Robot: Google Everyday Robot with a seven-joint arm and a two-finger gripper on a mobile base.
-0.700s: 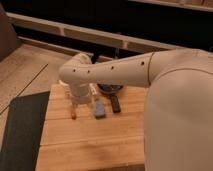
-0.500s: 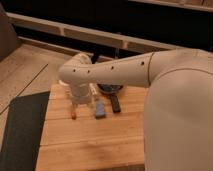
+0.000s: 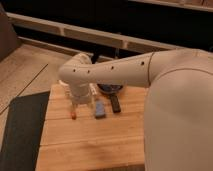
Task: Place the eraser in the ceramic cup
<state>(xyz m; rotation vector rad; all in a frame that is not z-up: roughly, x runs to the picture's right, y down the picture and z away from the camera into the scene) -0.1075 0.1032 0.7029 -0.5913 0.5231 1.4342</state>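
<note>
Camera view: whether anything here bears lettering cannot be told. The only marks are a row of small dark dots along the white arm (image 3: pixel 125 70).

On the wooden table (image 3: pixel 90 145) there is one eraser (image 3: pixel 115 103), one blue block (image 3: pixel 100 109), one red pen (image 3: pixel 73 113) and one dark bowl (image 3: pixel 111 89). A dark mat (image 3: pixel 20 130) lies on the floor by the table's left edge in the picture.

The arm reaches in from the picture's right and bends downward at a rounded joint over the far left part of the table. The gripper (image 3: pixel 81 97) hangs beneath that joint, well above the wood, with the red pen just in front of it. It stands part open, but whether it has hold of anything cannot be told.

The eraser lies flat on the table, untouched, to the picture's right of the gripper and apart from it. The blue block lies between the two, just beside the eraser. The dark bowl sits just behind the eraser.

The ceramic cup cannot be picked out from the pale shapes under the joint.
</note>
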